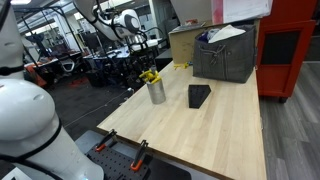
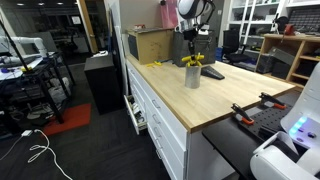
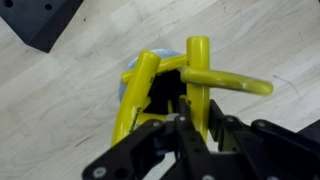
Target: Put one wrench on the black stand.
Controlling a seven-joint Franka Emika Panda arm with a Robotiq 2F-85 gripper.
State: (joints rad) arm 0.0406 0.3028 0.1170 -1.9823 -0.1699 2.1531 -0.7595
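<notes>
Several yellow wrenches (image 3: 135,95) stand in a silver cup (image 1: 157,93) on the wooden table; the cup also shows in an exterior view (image 2: 192,76). In the wrist view my gripper (image 3: 196,112) is directly above the cup. Its fingers are closed on the shaft of one upright wrench (image 3: 198,65). Another wrench (image 3: 232,83) lies crosswise behind it. The black stand (image 1: 199,95) sits on the table just beside the cup. It also appears in an exterior view (image 2: 212,72) and at the top left of the wrist view (image 3: 40,25). My gripper also shows in both exterior views (image 1: 148,64) (image 2: 193,47).
A big grey fabric bag (image 1: 225,55) and a cardboard box (image 1: 185,45) stand at the back of the table. Clamps (image 1: 138,152) grip the near table edge. A red cabinet (image 1: 290,50) stands beside the table.
</notes>
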